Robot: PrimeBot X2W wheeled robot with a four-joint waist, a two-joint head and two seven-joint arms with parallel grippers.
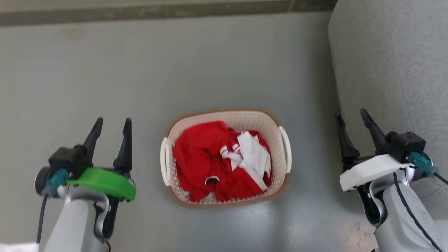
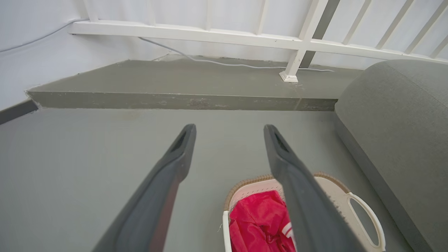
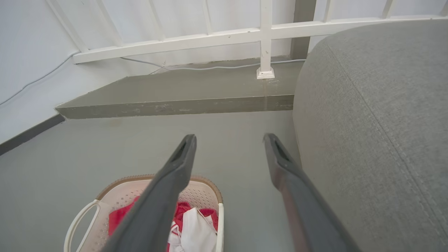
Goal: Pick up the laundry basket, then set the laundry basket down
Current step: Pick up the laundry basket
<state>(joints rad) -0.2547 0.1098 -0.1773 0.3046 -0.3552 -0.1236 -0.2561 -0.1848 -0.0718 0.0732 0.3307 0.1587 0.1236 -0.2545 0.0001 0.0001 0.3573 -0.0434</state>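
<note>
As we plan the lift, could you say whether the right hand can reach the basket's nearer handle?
Probably yes: the right hand is open, with bare floor between it and the laundry basket's handle; the sofa lies outside that path.

no legible text (no labels, numbers)

A home: grey sofa (image 1: 392,63), white stair railing (image 2: 224,35), basket of clothes (image 1: 224,157).

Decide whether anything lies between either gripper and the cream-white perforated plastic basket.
Nothing visible does. Only bare grey floor separates the left gripper and the right gripper from the cream-white perforated plastic laundry basket. The grey fabric sofa stands outside the right gripper, not between.
</note>
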